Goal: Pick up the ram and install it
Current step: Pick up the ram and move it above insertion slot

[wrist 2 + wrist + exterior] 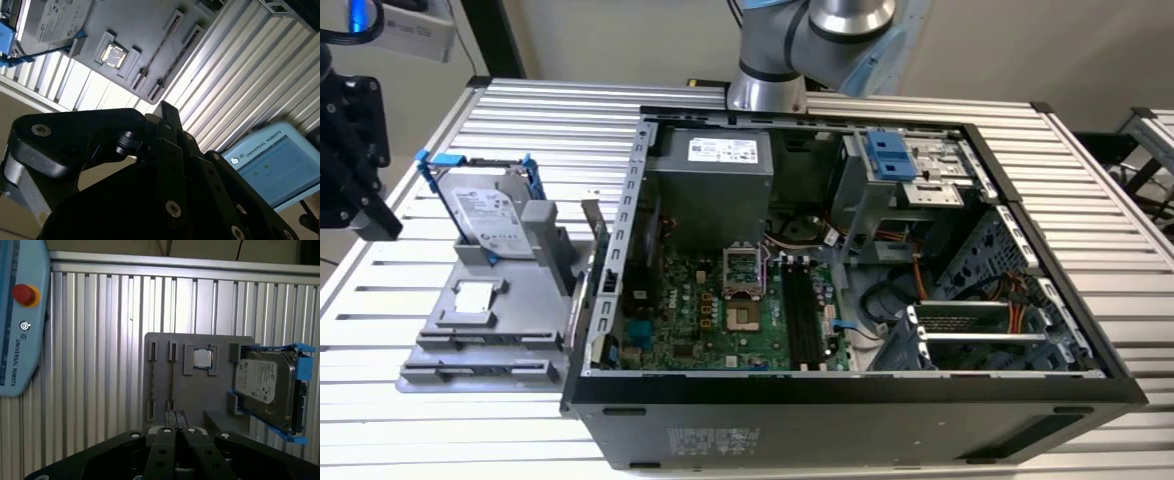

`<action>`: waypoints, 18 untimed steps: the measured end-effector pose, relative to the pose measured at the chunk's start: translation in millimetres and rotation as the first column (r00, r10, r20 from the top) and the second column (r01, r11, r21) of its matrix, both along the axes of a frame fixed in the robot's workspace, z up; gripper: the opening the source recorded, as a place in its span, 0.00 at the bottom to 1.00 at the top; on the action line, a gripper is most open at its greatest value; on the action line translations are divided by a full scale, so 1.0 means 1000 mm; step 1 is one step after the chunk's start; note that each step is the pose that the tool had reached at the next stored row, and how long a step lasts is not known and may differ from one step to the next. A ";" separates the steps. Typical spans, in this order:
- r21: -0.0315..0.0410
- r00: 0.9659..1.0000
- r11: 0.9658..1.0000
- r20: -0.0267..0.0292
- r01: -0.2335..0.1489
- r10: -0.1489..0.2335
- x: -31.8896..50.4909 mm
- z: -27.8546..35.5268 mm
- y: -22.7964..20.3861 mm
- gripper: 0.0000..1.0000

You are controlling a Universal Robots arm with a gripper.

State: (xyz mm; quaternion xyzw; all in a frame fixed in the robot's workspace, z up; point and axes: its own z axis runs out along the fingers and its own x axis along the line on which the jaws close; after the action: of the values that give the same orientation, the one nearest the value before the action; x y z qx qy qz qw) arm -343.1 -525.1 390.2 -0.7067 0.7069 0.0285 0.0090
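Right now your pincer [175, 414] has its fingers pressed together with nothing between them, poised over the grey holder [195, 395] on the ribbed tabletop [95, 365]. You can see the ram [171, 382] standing on edge in a slot of that holder, beside a second thin stick [152, 382]. In the first wrist view the pincer tips line up with its end. The blue-framed hard drive [265, 385] leans on the holder's far side. The open computer case [854, 410] lies just beside the holder.
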 end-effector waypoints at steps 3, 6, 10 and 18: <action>0.000 1.000 1.000 0.000 0.011 -0.011 0.0000 0.0000 0.0000 0.00; 0.000 1.000 1.000 0.000 0.011 -0.011 0.0000 0.0000 0.0000 0.00; 0.001 1.000 1.000 0.000 0.011 -0.011 -0.0001 0.0000 0.0000 0.00; 0.002 1.000 1.000 0.000 0.011 -0.011 0.0000 0.0000 0.0000 1.00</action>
State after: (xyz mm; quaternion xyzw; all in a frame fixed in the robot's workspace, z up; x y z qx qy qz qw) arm -343.1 -525.1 390.2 -0.7029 0.7107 0.0291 0.0098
